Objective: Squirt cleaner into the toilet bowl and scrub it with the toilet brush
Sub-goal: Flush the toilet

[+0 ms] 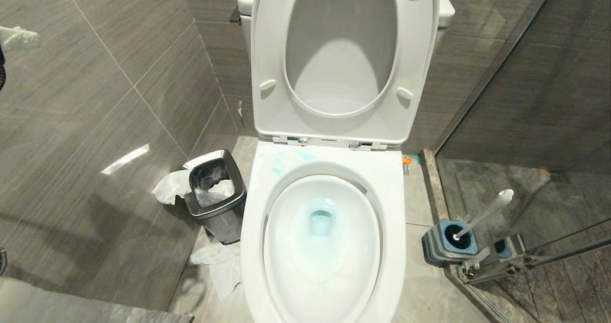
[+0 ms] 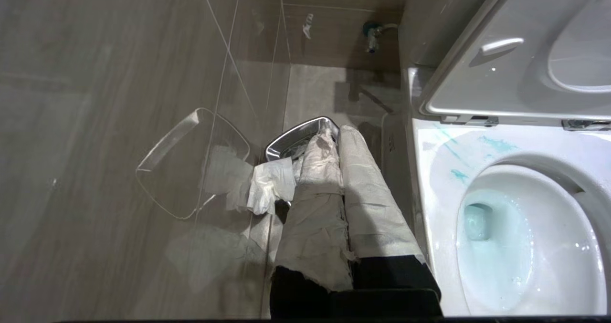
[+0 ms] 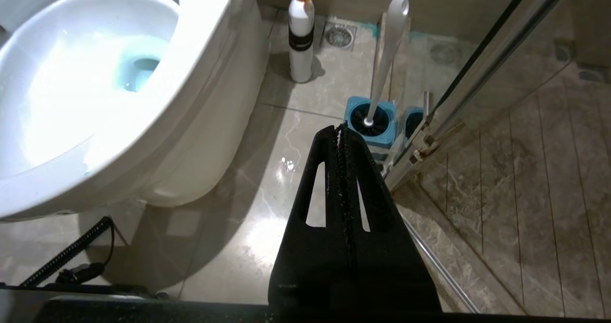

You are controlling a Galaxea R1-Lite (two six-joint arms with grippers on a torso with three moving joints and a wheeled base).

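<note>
The toilet bowl (image 1: 321, 246) stands with its seat and lid (image 1: 340, 60) raised, and the cleaner (image 1: 321, 220) shows as a teal tint in the water at the drain, with turquoise smears (image 2: 496, 144) across the back of the rim. The toilet brush (image 3: 389, 51) sits head-down in its square blue holder (image 3: 372, 122), just past the tips of the right gripper (image 3: 340, 130), whose black fingers are pressed together on nothing above the floor tiles beside the bowl. Beyond the holder, a white bottle with an orange cap (image 3: 301, 32) stands by a floor drain. The left gripper (image 2: 334, 144), its fingers wrapped in pale cloth and closed together, hangs empty beside the bowl's other flank, its tips over a steel waste bin (image 1: 215, 195) stuffed with crumpled tissue (image 2: 269, 189).
</note>
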